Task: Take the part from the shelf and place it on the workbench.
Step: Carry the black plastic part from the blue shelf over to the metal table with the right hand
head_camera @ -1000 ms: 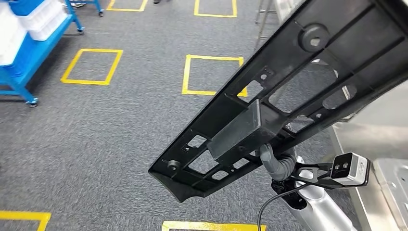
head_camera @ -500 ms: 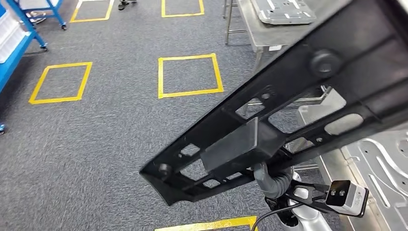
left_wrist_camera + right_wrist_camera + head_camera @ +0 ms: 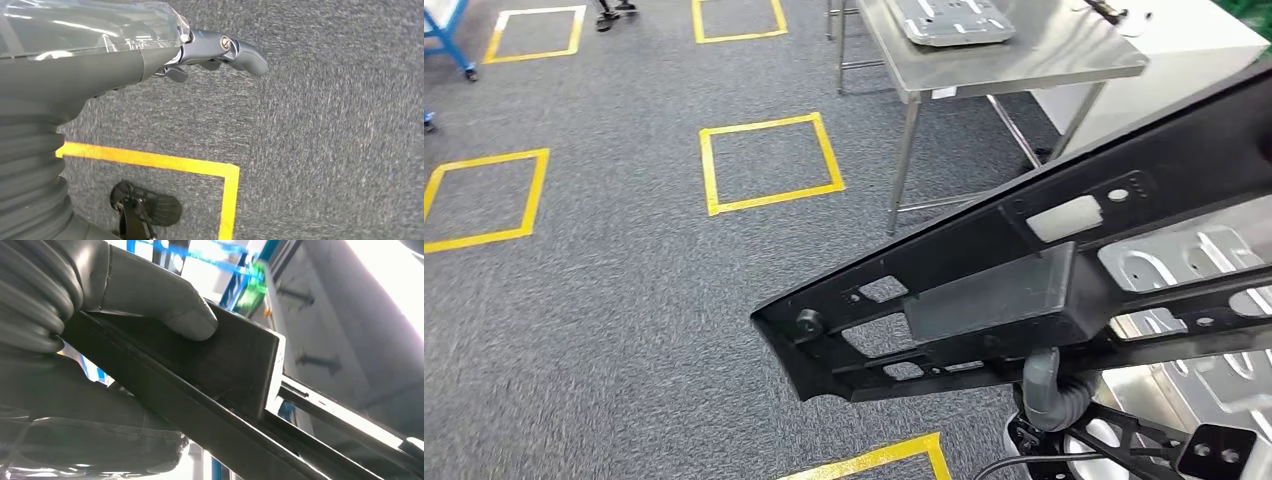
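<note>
Part: a long black plastic frame (image 3: pixel 1024 290) with cut-out windows and a raised box-shaped block near its middle, carried in the air and slanting across the head view, its lower end over the carpet.
Right robot hand (image 3: pixel 1052 390): grips the part from beneath; in the right wrist view the thick grey thumb (image 3: pixel 170 305) presses flat on the block of the part (image 3: pixel 225 370), with the rest of the hand under the bar.
Left robot hand (image 3: pixel 210 50): holds nothing; its dark fingers reach out, slightly curled, above the floor.
Worktop (image 3: pixel 1024 60): a steel table standing beyond the part, carrying a grey pressed-metal panel (image 3: pixel 949 20).
Near the right arm: more pressed-metal panels (image 3: pixel 1214 260) lie on a steel surface under the part's upper end.
Floor: grey carpet (image 3: pixel 624 300) marked with yellow tape squares (image 3: pixel 769 160).
</note>
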You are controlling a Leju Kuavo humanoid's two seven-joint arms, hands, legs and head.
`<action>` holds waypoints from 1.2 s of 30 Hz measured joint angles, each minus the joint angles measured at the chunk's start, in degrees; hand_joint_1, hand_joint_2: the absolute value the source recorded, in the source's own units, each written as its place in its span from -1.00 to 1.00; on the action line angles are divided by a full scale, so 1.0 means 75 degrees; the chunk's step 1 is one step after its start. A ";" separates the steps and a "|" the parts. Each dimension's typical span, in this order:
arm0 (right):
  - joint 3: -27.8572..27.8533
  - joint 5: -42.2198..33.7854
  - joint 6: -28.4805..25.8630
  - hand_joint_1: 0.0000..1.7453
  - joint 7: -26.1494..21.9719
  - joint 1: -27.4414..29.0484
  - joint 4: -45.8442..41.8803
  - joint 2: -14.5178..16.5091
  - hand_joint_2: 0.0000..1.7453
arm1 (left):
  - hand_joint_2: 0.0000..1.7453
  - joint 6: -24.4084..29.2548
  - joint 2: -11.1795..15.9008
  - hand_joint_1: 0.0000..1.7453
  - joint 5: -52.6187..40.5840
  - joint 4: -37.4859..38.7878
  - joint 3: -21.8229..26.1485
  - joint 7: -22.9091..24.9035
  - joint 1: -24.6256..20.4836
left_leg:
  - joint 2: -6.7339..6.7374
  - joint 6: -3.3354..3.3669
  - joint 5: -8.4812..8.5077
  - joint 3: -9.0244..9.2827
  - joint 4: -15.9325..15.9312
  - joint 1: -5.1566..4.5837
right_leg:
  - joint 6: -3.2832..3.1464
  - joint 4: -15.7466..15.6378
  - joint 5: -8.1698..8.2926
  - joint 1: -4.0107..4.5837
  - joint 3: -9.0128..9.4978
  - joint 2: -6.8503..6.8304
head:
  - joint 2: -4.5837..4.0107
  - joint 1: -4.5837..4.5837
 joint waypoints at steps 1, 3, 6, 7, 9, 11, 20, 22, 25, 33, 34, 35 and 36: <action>-0.0048 -0.0001 0.0001 1.00 0.0000 0.0058 -0.0026 0.0003 1.00 | 1.00 0.0003 0.0007 -1.00 0.0000 0.0000 0.0000 0.0000 0.0010 | 0.0089 0.0005 -0.0006 -0.0001 0.0001 -0.0004 | 0.0012 0.0346 -0.0104 -0.0011 -0.0167 -0.0022 | 0.0000 0.0000; -0.0102 -0.0003 0.0004 1.00 0.0001 0.0131 -0.0050 0.0005 1.00 | 1.00 0.0007 0.0012 -1.00 0.0000 0.0000 0.0000 0.0000 0.0012 | 0.0188 0.0007 -0.0012 -0.0001 0.0002 -0.0006 | 0.0025 0.0605 -0.0127 -0.0022 -0.0294 -0.0035 | 0.0000 0.0000; -0.0116 -0.0003 0.0004 1.00 0.0002 0.0152 -0.0058 0.0006 1.00 | 1.00 0.0007 0.0013 -1.00 0.0000 0.0000 0.0000 0.0000 0.0006 | 0.0214 0.0005 -0.0014 0.0000 0.0002 -0.0006 | 0.0028 0.0568 -0.0079 -0.0025 -0.0275 -0.0042 | 0.0000 -0.0001; -0.0127 -0.0003 0.0004 1.00 0.0003 0.0165 -0.0066 0.0006 1.00 | 1.00 0.0007 0.0013 -1.00 0.0000 0.0000 0.0000 0.0000 0.0002 | 0.0236 0.0003 -0.0017 0.0001 0.0002 -0.0006 | 0.0029 0.0491 -0.0019 -0.0027 -0.0237 -0.0050 | 0.0000 0.0000; -0.0185 -0.0003 0.0004 1.00 0.0004 0.0192 -0.0114 0.0006 1.00 | 1.00 0.0007 0.0011 -1.00 -0.0001 0.0000 0.0000 0.0000 -0.0014 | 0.0347 -0.0018 -0.0036 0.0026 0.0003 -0.0010 | 0.0006 -0.0230 0.0333 -0.0015 0.0158 -0.0237 | 0.0000 0.0001; -0.0282 0.0000 0.0021 1.00 0.0002 0.0231 -0.0205 0.0031 1.00 | 1.00 0.0008 0.0011 -1.00 0.0001 0.0000 0.0000 0.0000 -0.0032 | 0.0583 -0.0112 -0.0089 0.0082 0.0010 -0.0044 | -0.0102 -0.1320 0.0727 0.0054 0.0717 -0.0479 | 0.0000 0.0000; -0.2000 -0.0047 0.2090 1.00 -0.0002 0.1168 -0.0549 0.1156 1.00 | 1.00 0.0117 0.0031 -1.00 0.0065 0.0000 0.0004 0.0252 0.0053 | -0.0043 -0.0373 -0.1142 -0.0836 0.2215 -0.0001 | -0.0412 -0.1864 0.0907 0.0050 0.0998 0.0145 | 0.0000 -0.0001; -0.2168 0.0092 0.2217 1.00 0.0001 0.1212 -0.0555 0.1339 1.00 | 1.00 0.0126 0.0031 -1.00 0.0073 0.0000 0.0005 0.0283 0.0038 | -0.0117 -0.0344 -0.0639 -0.0577 0.1549 0.0006 | -0.0403 -0.1834 0.0901 0.0050 0.1011 0.0359 | 0.0000 -0.0001; -0.2200 0.0369 0.2248 1.00 0.0008 0.1111 -0.0538 0.1446 1.00 | 1.00 0.0130 0.0020 -1.00 0.0036 0.0000 0.0003 0.0306 0.0002 | -0.0512 -0.0270 -0.0087 -0.0033 0.0225 0.0015 | -0.0338 -0.1761 0.0888 0.0052 0.0982 0.0634 | 0.0000 -0.0002; -0.1321 0.0627 0.0794 1.00 0.0065 -0.0049 -0.0216 0.1143 1.00 | 1.00 0.0114 -0.0177 -1.00 0.0013 0.0019 0.0003 0.0361 -0.0143 | -0.0050 0.0003 0.0103 0.0010 -0.0081 0.0012 | 0.0016 -0.0455 0.0145 0.0037 0.0274 0.0081 | 0.0000 -0.0001; -0.1174 0.0575 0.0588 1.00 0.0100 -0.0146 -0.0175 0.1056 1.00 | 1.00 0.0113 -0.0195 -1.00 0.0022 0.0025 0.0004 0.0378 -0.0124 | 0.0028 0.0006 0.0100 0.0003 -0.0078 0.0003 | 0.0050 -0.0036 -0.0014 0.0011 0.0085 0.0007 | 0.0000 -0.0001; -0.1030 0.0528 0.0400 1.00 0.0145 -0.0239 -0.0141 0.0960 1.00 | 1.00 0.0113 -0.0208 -1.00 0.0034 0.0031 0.0004 0.0393 -0.0112 | 0.0108 0.0004 0.0094 0.0001 -0.0073 0.0001 | 0.0075 0.0174 -0.0037 -0.0016 -0.0006 -0.0036 | 0.0000 -0.0001; -0.0897 0.0493 0.0258 1.00 0.0189 -0.0347 -0.0113 0.0868 1.00 | 1.00 0.0114 -0.0219 -1.00 0.0048 0.0035 0.0005 0.0404 -0.0109 | 0.0190 -0.0001 0.0085 0.0003 -0.0068 0.0000 | 0.0092 0.0115 0.0080 -0.0039 0.0034 -0.0070 | 0.0000 -0.0001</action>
